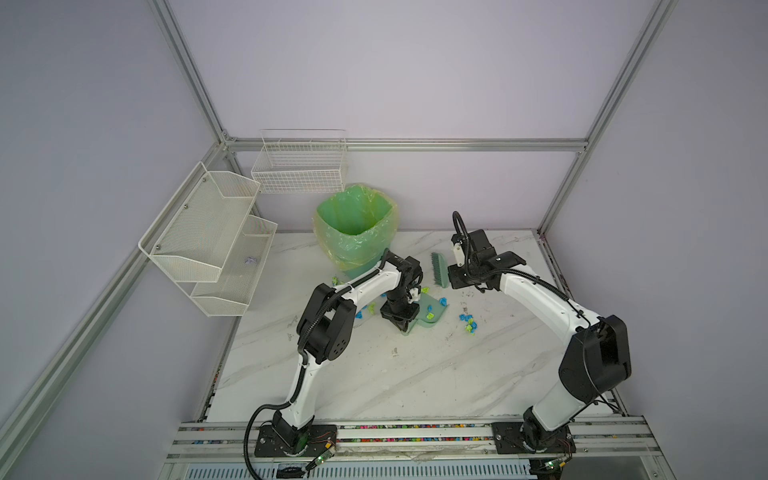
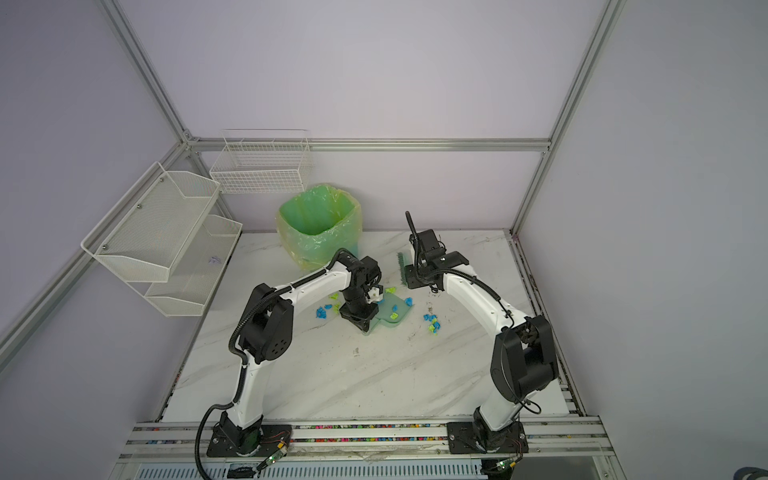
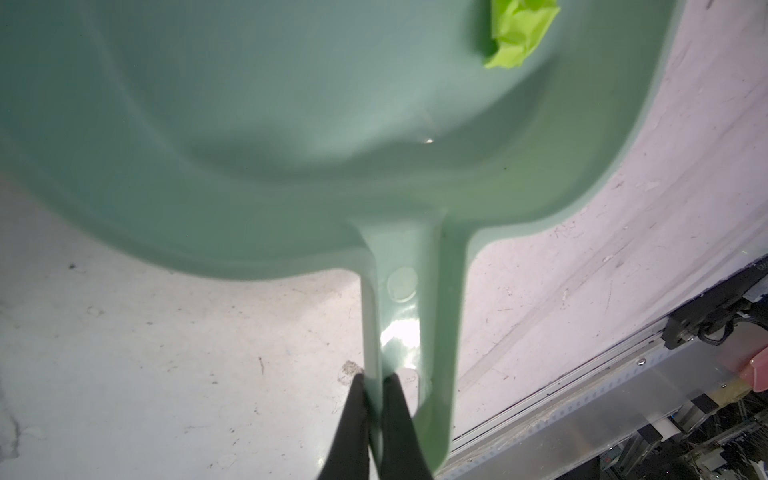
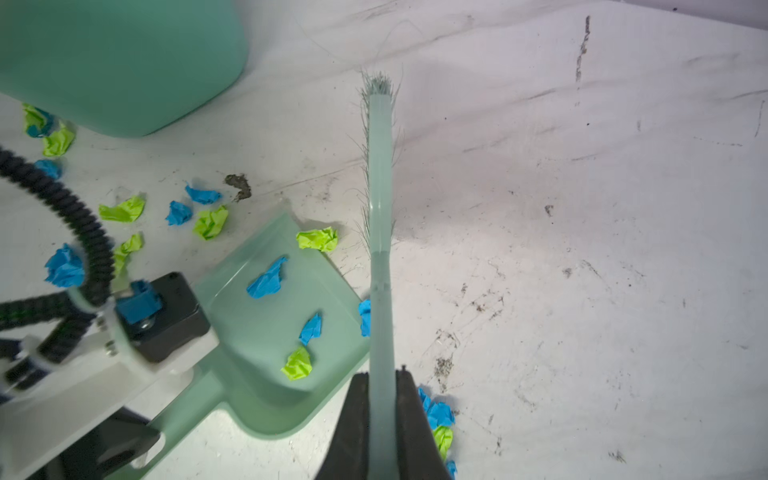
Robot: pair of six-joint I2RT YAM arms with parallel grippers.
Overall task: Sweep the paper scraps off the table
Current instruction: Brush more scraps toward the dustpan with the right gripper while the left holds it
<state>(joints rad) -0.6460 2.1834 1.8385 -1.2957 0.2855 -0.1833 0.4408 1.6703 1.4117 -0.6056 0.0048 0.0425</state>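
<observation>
Pinches the dustpan (image 3: 291,124) by its handle in the left gripper (image 3: 374,386), flat on the table (image 1: 415,382), likely to catch sweepings; finds paper scraps (image 4: 266,278) inside it and loose either side; clamps the brush (image 4: 380,166) in the right gripper (image 4: 381,382) beside the pan's mouth; sees one scrap from the left wrist, several from the right.

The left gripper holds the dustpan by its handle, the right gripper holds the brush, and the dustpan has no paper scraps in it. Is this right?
One thing is wrong: the dustpan is not empty. The right wrist view shows several paper scraps lying in it. The left gripper does hold its handle, and the right gripper the brush.
</observation>
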